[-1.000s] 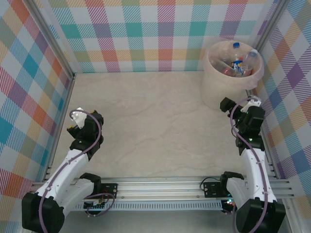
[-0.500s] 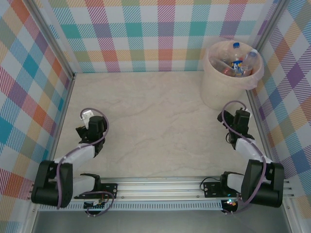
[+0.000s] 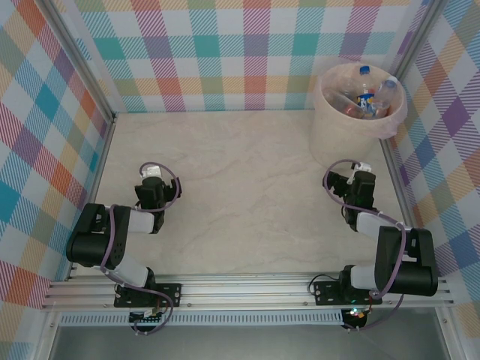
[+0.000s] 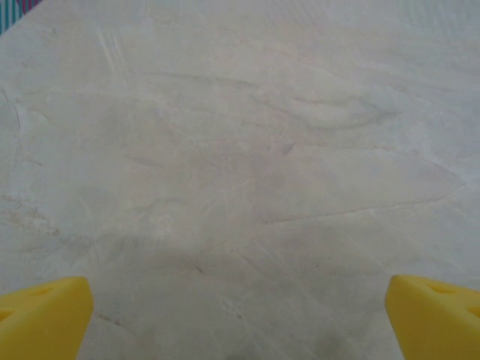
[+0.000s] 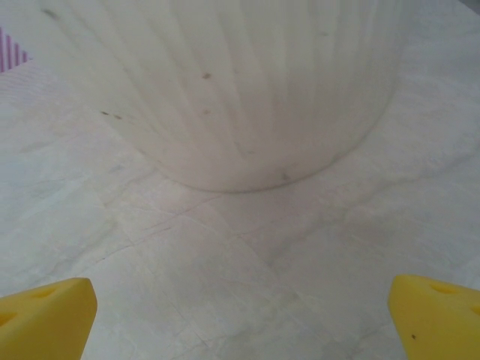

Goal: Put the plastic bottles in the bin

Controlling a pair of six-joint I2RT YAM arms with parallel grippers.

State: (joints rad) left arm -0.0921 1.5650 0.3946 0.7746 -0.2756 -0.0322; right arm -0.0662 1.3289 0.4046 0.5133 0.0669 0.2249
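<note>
At far right corner of worktop [image 3: 240, 165]: bin [image 3: 328, 146] upright, bottles [image 3: 366, 97] piled inside, blue cap at far rim. Near left wall, left gripper [image 4: 240, 319] released, yellow fingertips [image 4: 45, 315] wide apart, low over bare marbled surface, well apart from bin. Over on right, right gripper [image 5: 240, 319] released too, fingertips spread, facing lower wall of bin, near it, not touching. Both arms folded low.
</note>
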